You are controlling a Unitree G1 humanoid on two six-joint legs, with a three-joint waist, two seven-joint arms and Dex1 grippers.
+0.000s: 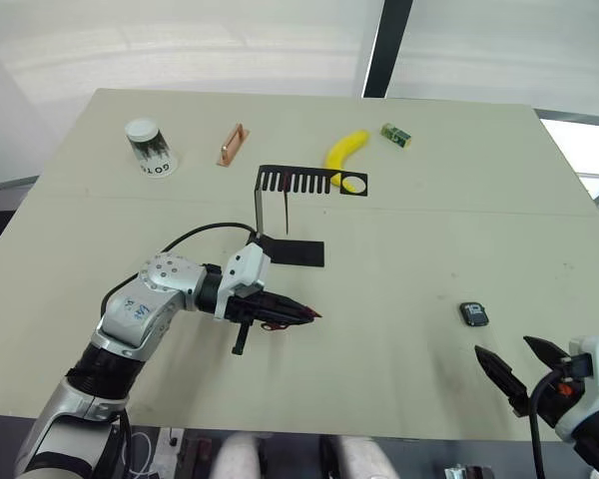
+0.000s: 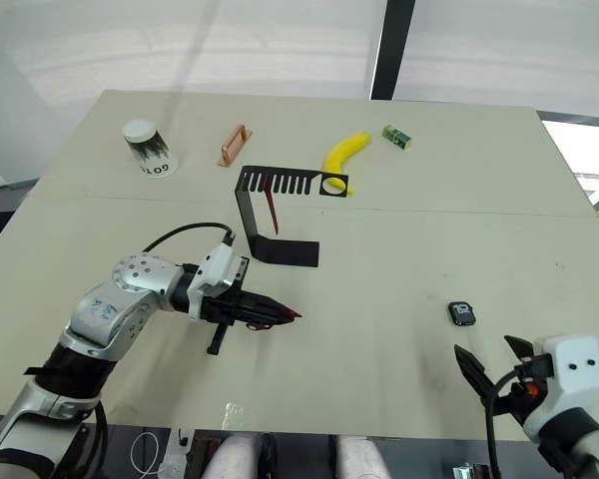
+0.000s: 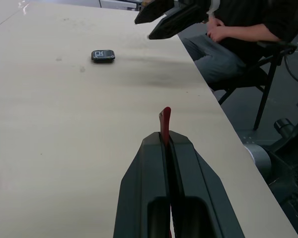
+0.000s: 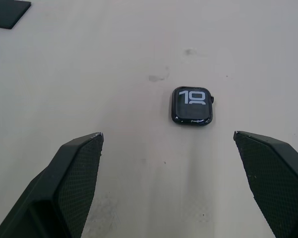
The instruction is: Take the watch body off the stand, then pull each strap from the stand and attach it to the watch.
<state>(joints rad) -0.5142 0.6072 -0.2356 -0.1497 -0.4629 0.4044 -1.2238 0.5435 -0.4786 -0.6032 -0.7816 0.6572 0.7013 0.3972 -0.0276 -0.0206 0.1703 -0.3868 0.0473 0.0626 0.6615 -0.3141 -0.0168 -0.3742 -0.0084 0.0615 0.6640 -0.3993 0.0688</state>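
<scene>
Maroon strap in hand: one strap was pinched between the shut fingers of the left gripper, only its tip poking out ahead of them.
Watch body: the watch body lay flat on the worktop, screen up, just ahead of the right gripper and between the lines of its two fingers, well apart from the left gripper.
Second strap: the other strap hung from the comb-slotted arm of the stand, behind the left gripper.
Right gripper state: spread wide, holding nothing, low over the worktop near its front edge.
Risk, strap slip: so little strap showed past the fingers that its end would likely be hard to line up with the watch's slot; a loose pinch could let it twist.
Risk, watch skid: lying loose and flat, the watch body would probably slide if a finger landed on it off-centre.
Risk, edge: it sat fairly near the worktop's front edge, so a push might send it off.
Left arm pose: forearm laid across the worktop, fingers pointing toward the right side.
Right arm pose: wrist low, fingers aimed forward at the watch body.
</scene>
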